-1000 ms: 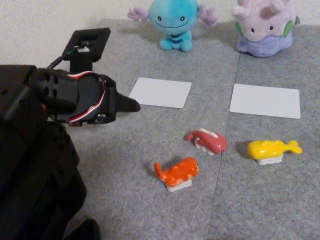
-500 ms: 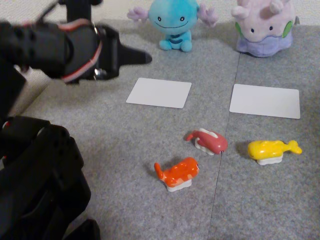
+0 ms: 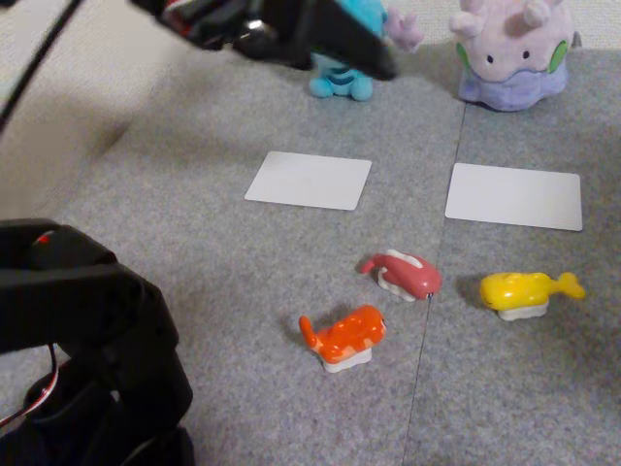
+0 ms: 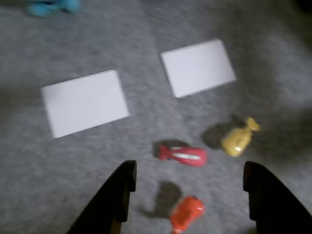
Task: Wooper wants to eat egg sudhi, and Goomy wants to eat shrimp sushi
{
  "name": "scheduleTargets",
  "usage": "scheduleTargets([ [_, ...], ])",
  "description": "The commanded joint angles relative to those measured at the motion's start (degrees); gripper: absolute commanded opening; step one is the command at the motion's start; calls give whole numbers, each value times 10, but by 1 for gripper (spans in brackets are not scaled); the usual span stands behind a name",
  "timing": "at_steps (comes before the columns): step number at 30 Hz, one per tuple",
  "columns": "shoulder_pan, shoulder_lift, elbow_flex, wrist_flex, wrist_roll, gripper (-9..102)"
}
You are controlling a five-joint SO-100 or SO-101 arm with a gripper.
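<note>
Carpet [image 3: 223, 291] unchanged; gripper [image 4: 190, 178] rose, jaws apart, sushi unmoved.

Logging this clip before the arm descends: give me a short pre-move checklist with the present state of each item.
1. Gripper open and empty: ok; both black fingers stand wide apart in the wrist view.
2. Glossy yellow fish-shaped egg sushi toy upright on its white base, free of neighbours: ok.
3. Glossy orange striped shrimp sushi toy reachable, nothing on it: ok; it lies between the fingers in the wrist view.
4. Both white rectangular cards bare: ok.
5. Round light-blue Wooper plush unobstructed: not ok; the arm crosses it in the fixed view.
6. Pale lilac Goomy plush upright behind its card: ok.
</note>
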Motion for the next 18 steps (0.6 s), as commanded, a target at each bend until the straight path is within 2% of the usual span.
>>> scheduleTargets([
  [1,46,-62,-75,9,-19,27],
  [9,150,-235,-154,36,-54,27],
  [18,204,-387,-161,3,-66,27],
])
